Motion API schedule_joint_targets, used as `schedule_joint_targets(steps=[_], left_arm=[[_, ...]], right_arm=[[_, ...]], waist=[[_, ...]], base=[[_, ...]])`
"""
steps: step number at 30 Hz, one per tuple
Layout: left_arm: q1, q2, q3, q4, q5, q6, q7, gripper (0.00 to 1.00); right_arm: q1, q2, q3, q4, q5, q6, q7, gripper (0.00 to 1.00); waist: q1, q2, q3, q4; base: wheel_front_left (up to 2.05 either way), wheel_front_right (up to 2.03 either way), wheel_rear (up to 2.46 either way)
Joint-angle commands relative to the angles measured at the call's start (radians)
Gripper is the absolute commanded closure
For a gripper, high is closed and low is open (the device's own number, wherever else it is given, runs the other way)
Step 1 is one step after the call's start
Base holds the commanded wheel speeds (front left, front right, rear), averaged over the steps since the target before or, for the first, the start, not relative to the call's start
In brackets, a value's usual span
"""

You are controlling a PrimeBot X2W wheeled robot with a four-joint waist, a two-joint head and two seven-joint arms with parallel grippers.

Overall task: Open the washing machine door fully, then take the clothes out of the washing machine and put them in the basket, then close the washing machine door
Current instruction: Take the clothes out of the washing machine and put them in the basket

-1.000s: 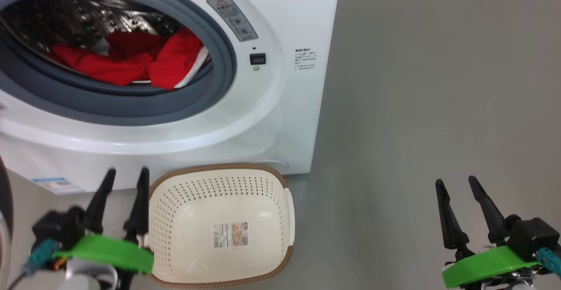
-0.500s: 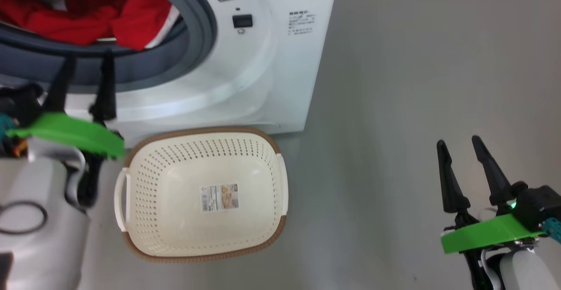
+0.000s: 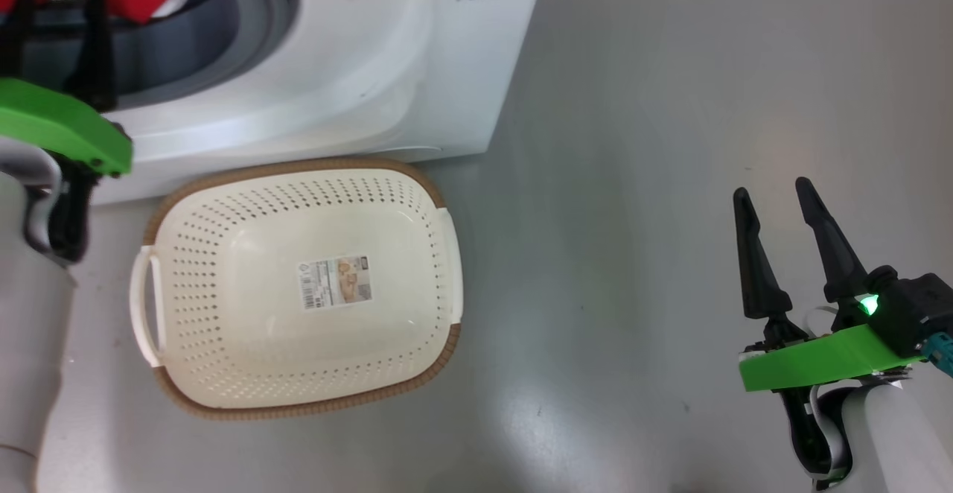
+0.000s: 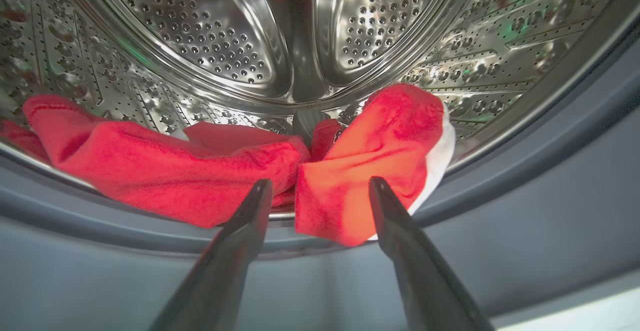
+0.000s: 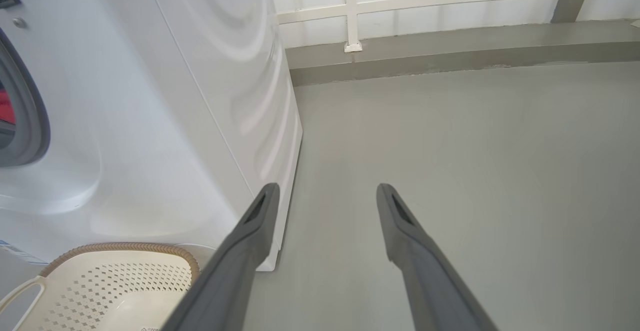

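The washing machine (image 3: 417, 68) sits in the upper left of the head view. Its steel drum (image 4: 225, 36) holds the red clothes (image 4: 165, 171), heaped at the front lip, with a white panel on the right-hand piece. Just below the machine in the frame, the basket (image 3: 298, 167) stands on the grey floor (image 3: 633, 180) with a sticker (image 3: 335, 282) on its bottom. The left gripper (image 4: 319, 182) is spread wide, its tips close before the clothes and gripping nothing. The right gripper (image 3: 771, 187) is also wide, over the floor at lower right. A second ago the left gripper was at lower left beside the basket; now it is up at the drum's mouth. The head camera has tipped down meanwhile.
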Motion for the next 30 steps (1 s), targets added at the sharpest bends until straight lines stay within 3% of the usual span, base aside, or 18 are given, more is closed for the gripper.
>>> schedule_joint_targets(steps=[1, 13, 25, 27, 28, 29, 30], left_arm=[[-0.035, 0.071, 0.007, 0.008, -0.017, -0.005, -0.005, 0.00], [-0.108, 0.143, -0.120, 0.079, -0.103, -0.005, -0.005, 0.00], [-0.137, 0.168, -0.217, 0.071, -0.179, -0.005, -0.005, 0.00], [-0.138, 0.171, -0.235, 0.066, -0.197, -0.005, -0.005, 0.13], [-0.139, 0.174, -0.243, 0.064, -0.204, -0.005, -0.005, 0.29], [-0.138, 0.174, -0.251, 0.062, -0.213, -0.005, -0.005, 0.49], [-0.137, 0.175, -0.259, 0.060, -0.220, -0.005, -0.005, 0.82]], right_arm=[[-0.007, 0.000, 0.029, -0.028, 0.005, 0.008, -0.006, 0.00], [-0.012, 0.000, 0.049, -0.038, 0.008, 0.008, -0.006, 0.00], [-0.015, 0.000, 0.066, -0.046, 0.013, 0.008, -0.006, 0.00], [-0.015, 0.000, 0.065, -0.046, 0.014, 0.008, -0.006, 0.00], [-0.014, 0.000, 0.065, -0.046, 0.015, 0.008, -0.006, 0.00], [-0.014, 0.000, 0.066, -0.046, 0.015, 0.008, -0.006, 0.00], [-0.014, 0.000, 0.066, -0.047, 0.016, 0.008, -0.006, 0.00]], waist=[[0.0000, -0.0001, 0.032, -0.029], [0.0000, -0.0001, 0.061, -0.063], [0.0000, -0.0001, 0.067, -0.087], [0.0000, -0.0001, 0.067, -0.089], [0.0000, -0.0001, 0.066, -0.089], [0.0000, -0.0001, 0.065, -0.090], [0.0000, -0.0001, 0.064, -0.091]], base=[[0.00, 0.00, 0.00], [0.00, 0.00, 0.00], [0.00, 0.00, 0.00], [0.00, 0.00, 0.00], [0.00, 0.00, 0.00], [0.00, 0.00, 0.00], [0.00, 0.00, 0.00]])
